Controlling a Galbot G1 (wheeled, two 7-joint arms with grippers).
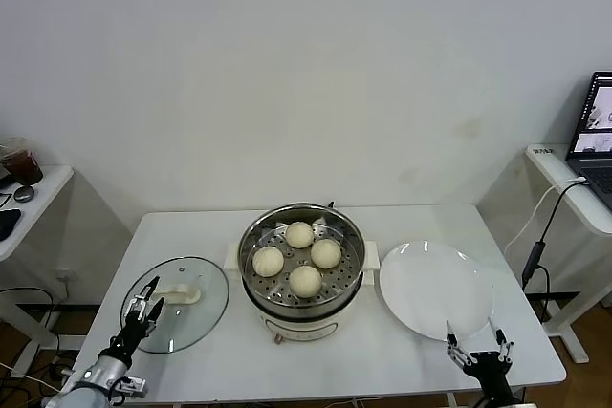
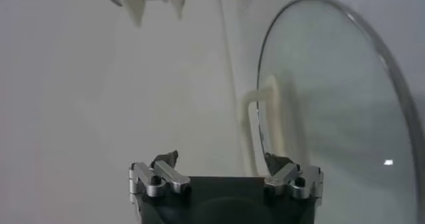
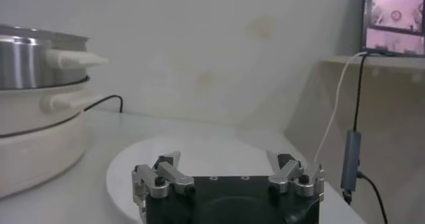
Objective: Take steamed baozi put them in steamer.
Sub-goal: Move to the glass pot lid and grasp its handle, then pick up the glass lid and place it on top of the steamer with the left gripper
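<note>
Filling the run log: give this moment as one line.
steamed baozi: four in steamer | plate: bare | left end effector: open, over lid | right end effector: open, near plate

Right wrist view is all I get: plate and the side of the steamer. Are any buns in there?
Observer: Yes. Head view shows four buns on the tray inside the steamer.
Operator: Anything left on the plate?
Observer: No, the plate is bare from above.
Operator: Lid on?
Observer: No. The lid lies flat on the table, on the steamer's left.
Operator: Where's the left claw?
Observer: The left claw is open, low at the lid's near-left edge. The right claw is open at the plate's near edge.
</note>
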